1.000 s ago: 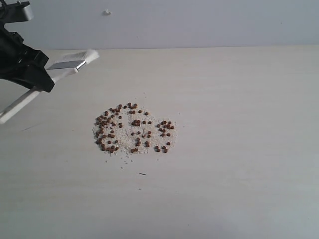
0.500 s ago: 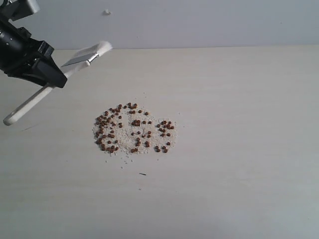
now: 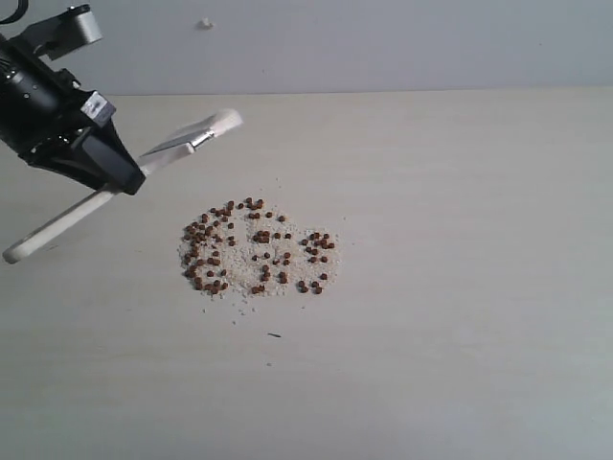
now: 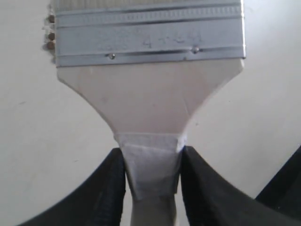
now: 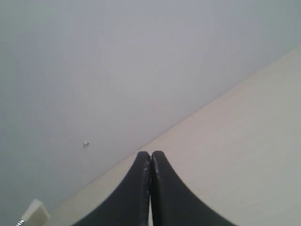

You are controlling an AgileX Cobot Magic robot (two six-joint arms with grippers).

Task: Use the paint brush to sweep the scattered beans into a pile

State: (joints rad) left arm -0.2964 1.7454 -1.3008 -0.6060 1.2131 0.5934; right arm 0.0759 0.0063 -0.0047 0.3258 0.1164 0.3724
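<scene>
Two claws are reported. At left, the left claw (image 3: pixel 123 175) grips the brush (image 3: pixel 174 145) by its handle (image 3: pixel 57 234); the bristles (image 3: pixel 225 121) point right, apart from the beans (image 3: pixel 257 247). At centre, we find the beans spread in a loose patch on the table (image 3: pixel 460 287). The right claw (image 5: pixel 150 172) is fully closed, holding nothing.

Pale desk against a bare grey-white wall

The desk (image 3: pixel 460 287) has a light cream wood-grain top with faint streaks running along its length, and it fills most of the exterior view. Behind the desk's far edge rises a smooth, plain wall (image 3: pixel 383 43) in cool grey-white. One small pale spot (image 3: pixel 205 24) sits on that wall, a little above the desk's far edge. The light is soft and even across the desk.
</scene>
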